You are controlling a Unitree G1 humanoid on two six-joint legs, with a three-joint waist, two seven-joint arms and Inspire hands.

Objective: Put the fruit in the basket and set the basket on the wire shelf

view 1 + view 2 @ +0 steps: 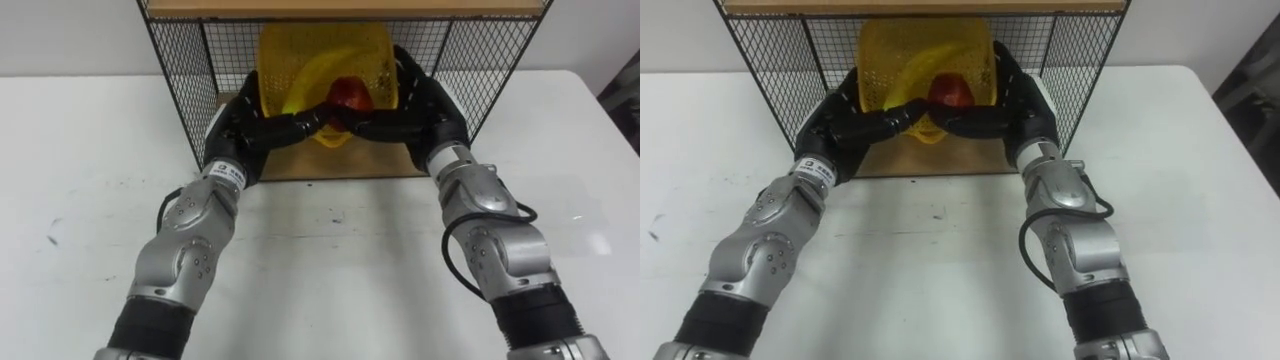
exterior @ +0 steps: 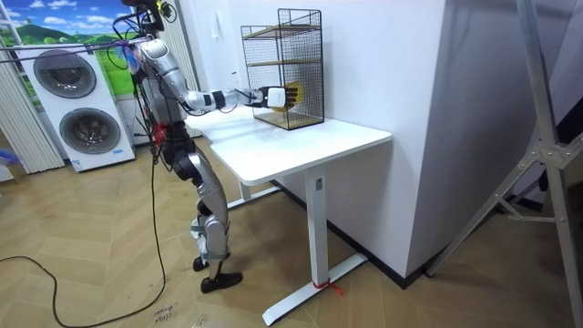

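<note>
A yellow mesh basket sits tipped toward me in the lower bay of the black wire shelf. It holds a yellow banana and a red fruit. My left hand clasps the basket's left side, with its thumb reaching across the front. My right hand clasps the right side the same way. The thumb tips of both hands nearly meet below the red fruit. In the room view I stand at the table's long side with both arms stretched to the shelf.
The shelf has a wooden floor board and a wooden board above the bay. It stands at the far edge of a white table, against the wall. Washing machines stand behind me in the room view.
</note>
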